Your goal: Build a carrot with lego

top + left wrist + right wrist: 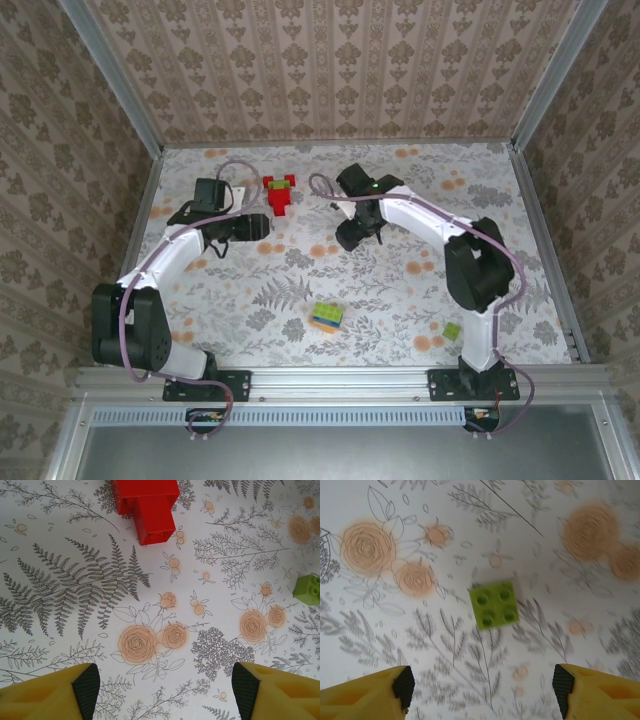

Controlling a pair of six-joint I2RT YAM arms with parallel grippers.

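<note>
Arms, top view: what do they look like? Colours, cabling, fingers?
The left arm and right arm have white links, black joint housings and black bases on an aluminium rail. A lilac cable runs along each. In the wrist views the left gripper and right gripper have yellow fingers with black pads.
</note>
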